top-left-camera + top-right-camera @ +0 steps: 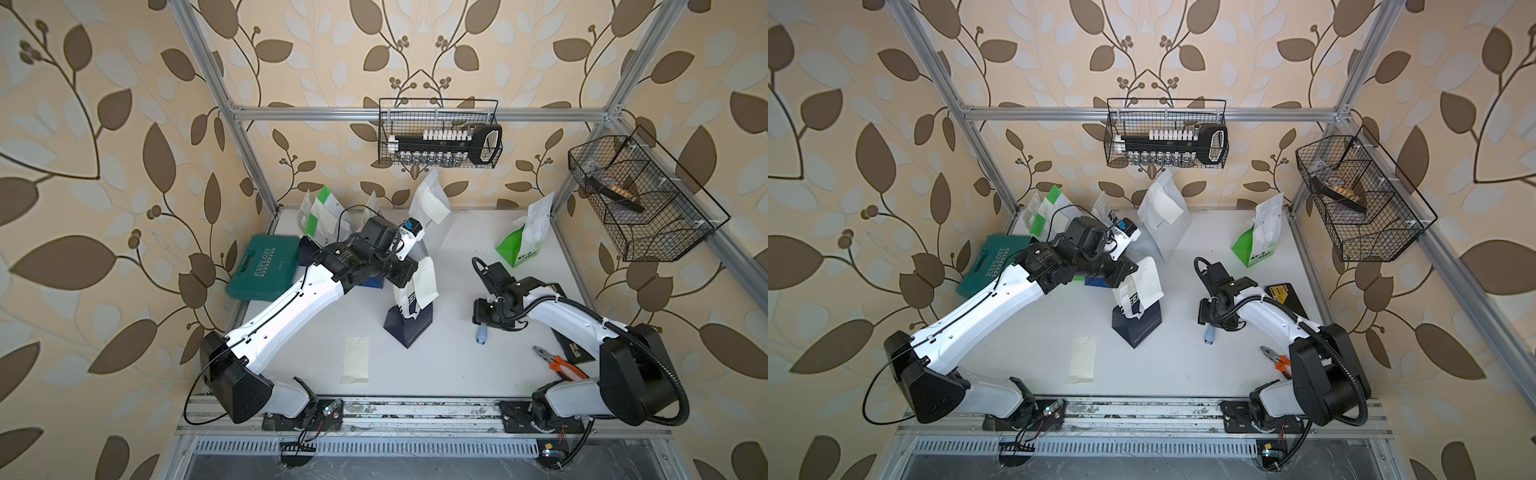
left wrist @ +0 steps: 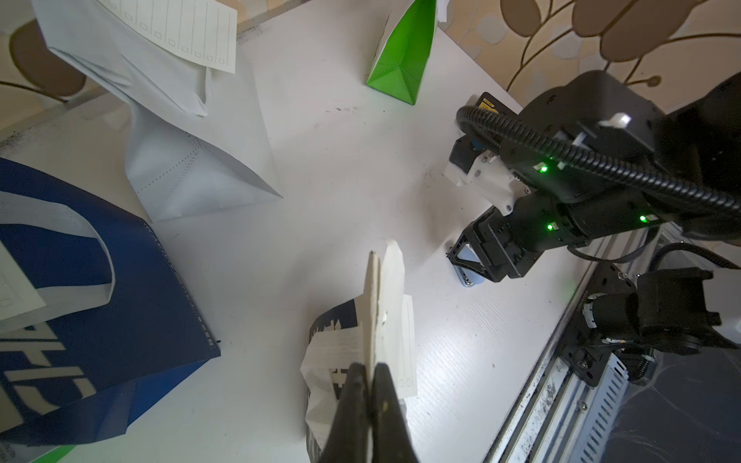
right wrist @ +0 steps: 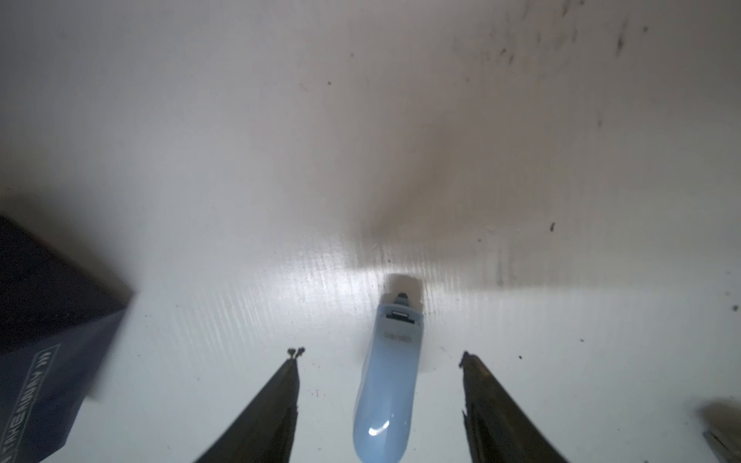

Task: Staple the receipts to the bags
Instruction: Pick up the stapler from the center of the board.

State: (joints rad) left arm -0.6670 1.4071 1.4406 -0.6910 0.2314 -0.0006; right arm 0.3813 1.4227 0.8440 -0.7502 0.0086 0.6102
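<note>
White table (image 1: 457, 365): left fingers (image 2: 353, 401) pinch receipt (image 2: 397, 320) at bag (image 2: 333, 324) edge; right fingers (image 3: 272, 409) spread astride stapler (image 3: 387, 385).

The wallpaper (image 1: 104, 124) is beige, patterned with brown and pale grey leaves on thin brown stems, and the tabletop (image 1: 440, 365) is white with a few dark specks. The navy bag (image 1: 411, 332) carries white lettering, the green-and-white bag (image 1: 513, 249) is bright green low down, the white bag (image 2: 208, 176) is plain, and the loose receipt (image 1: 356, 359) is cream with faint ruled lines. The stapler (image 3: 387, 385) is glossy light blue, the tool case (image 1: 262, 270) teal with pale lettering, the pliers (image 1: 561, 365) orange-handled, the wire basket (image 1: 386, 137) black.
</note>
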